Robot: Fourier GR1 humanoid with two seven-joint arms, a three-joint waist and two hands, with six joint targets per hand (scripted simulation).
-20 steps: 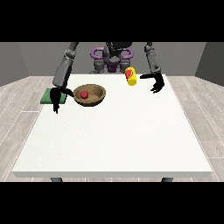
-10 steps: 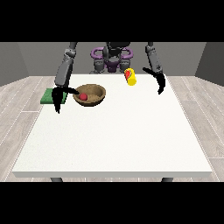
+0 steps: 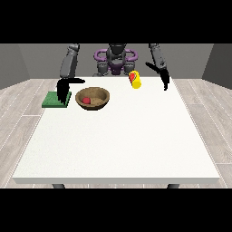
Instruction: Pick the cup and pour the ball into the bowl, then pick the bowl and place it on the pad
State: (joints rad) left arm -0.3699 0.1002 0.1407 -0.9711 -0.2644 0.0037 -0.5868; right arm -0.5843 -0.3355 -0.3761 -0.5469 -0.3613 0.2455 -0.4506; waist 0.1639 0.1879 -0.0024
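From the front, a big white tabletop (image 3: 118, 136) fills most of the view. Under and around it is a floor of pale wood planks (image 3: 18, 113). Grey walls (image 3: 27, 63) stand behind the robot.

A brown bowl (image 3: 93, 98) sits on the tabletop near the far edge, toward the view's left. A small red ball (image 3: 86, 100) lies inside the bowl. Just to the left of the bowl is a flat green pad (image 3: 55, 100), lying at the corner of the tabletop. The bowl is on the tabletop, not on the pad.

A yellow cup (image 3: 135, 80) lies tipped on its side near the far edge, well apart from the bowl. Its red inside faces up and to the left.

The robot hand at the view's left (image 3: 62, 90) hangs over the pad, beside the bowl, fingers pointing down and straight, holding nothing. The robot hand at the view's right (image 3: 165, 80) is up in the air to the right of the cup, not touching it, fingers relaxed and holding nothing.
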